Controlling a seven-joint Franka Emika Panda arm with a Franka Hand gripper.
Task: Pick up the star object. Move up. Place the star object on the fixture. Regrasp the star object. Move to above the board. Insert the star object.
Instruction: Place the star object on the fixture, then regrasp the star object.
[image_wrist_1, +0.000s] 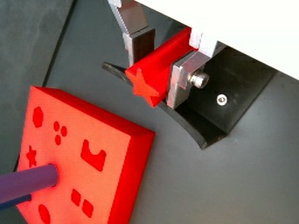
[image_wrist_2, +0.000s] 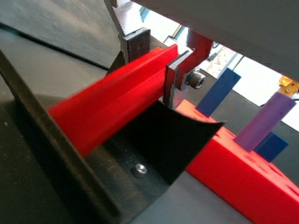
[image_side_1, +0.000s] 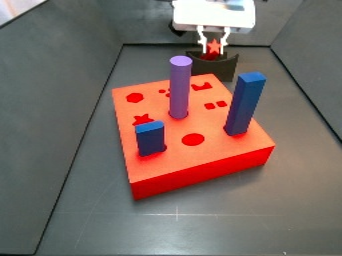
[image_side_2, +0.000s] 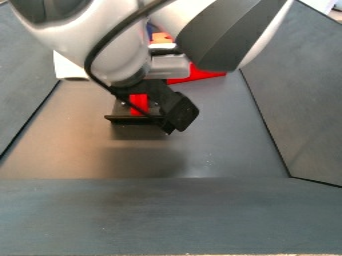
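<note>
Right over the small black-grey fixture (image_wrist_1: 216, 105), the gripper (image_wrist_1: 163, 63) has its flat silver fingers (image_wrist_1: 187, 77) clamped on the bright red star-sectioned peg, the star object (image_wrist_1: 155, 72). In both wrist views the star object (image_wrist_2: 117, 92) lies between the two dark pads, its star-shaped end face turned toward the large thick red square board (image_wrist_1: 82, 157). Whether the peg touches the fixture's curved notch, I cannot tell.

Beside the fixture sits the board (image_side_1: 187, 140), with dark shaped holes in its top. A tall purple cylinder (image_side_1: 179, 86) and two blue rectangular pegs (image_side_1: 245, 104) stand upright in it. In a side view the gripper (image_side_1: 213, 44) hangs beyond the board's far edge, the fixture (image_side_1: 219, 66) just below it. Elsewhere the arm's grey body hides most of the grasp, with the fixture (image_side_2: 139, 120) dark beneath it.
</note>
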